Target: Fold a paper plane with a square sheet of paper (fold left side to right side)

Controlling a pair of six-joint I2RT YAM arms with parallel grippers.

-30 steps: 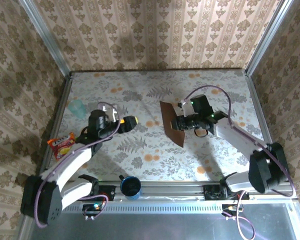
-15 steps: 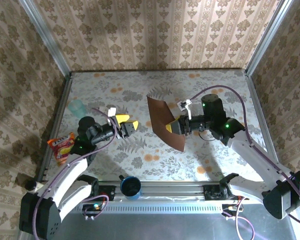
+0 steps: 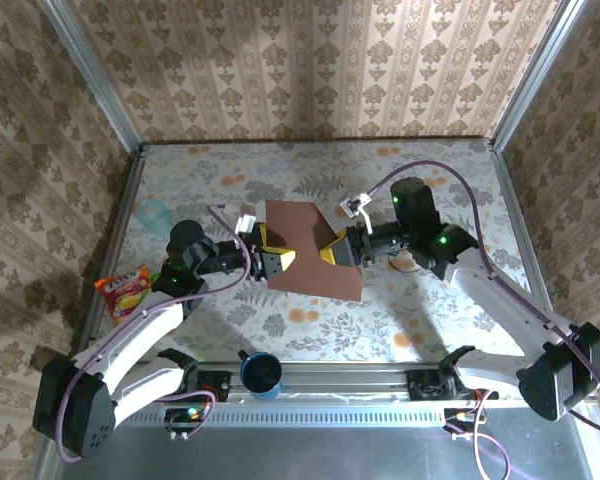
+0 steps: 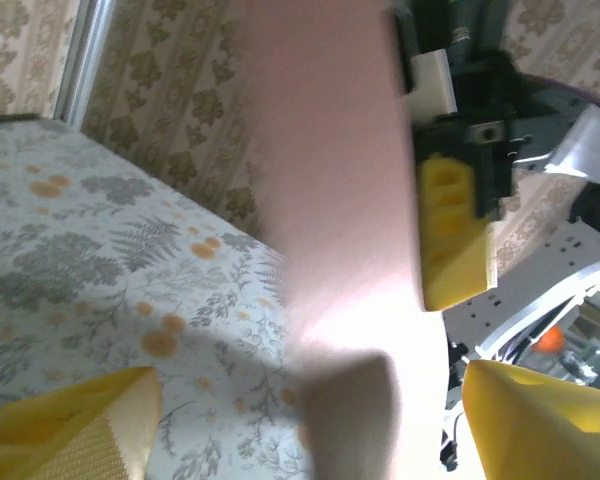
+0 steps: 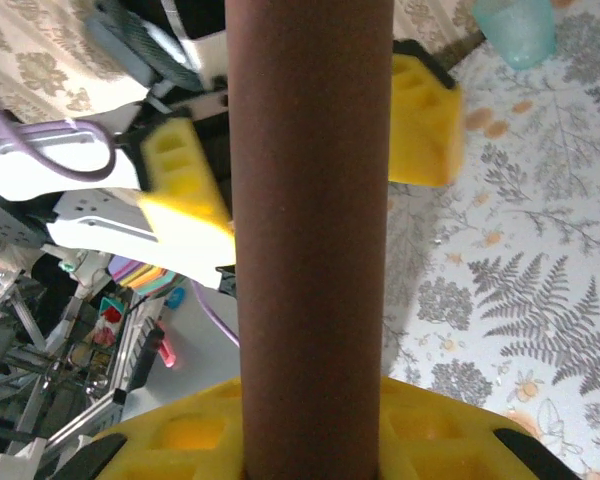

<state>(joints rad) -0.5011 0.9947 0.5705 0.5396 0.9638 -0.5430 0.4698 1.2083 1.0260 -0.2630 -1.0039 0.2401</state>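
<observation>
Right fingers [image 5: 180,445] pinch sheet [image 3: 305,255]; left [image 3: 276,258] spread

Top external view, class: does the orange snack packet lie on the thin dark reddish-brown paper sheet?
No, the orange snack packet lies far to the left, well apart from the thin dark reddish-brown paper sheet.

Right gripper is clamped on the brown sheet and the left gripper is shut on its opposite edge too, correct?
Not quite. The left gripper is open: in the left wrist view its yellow fingers stand wide apart, with the sheet in the gap between them, not pinched. The right gripper is clamped on the sheet, as you said.
</observation>
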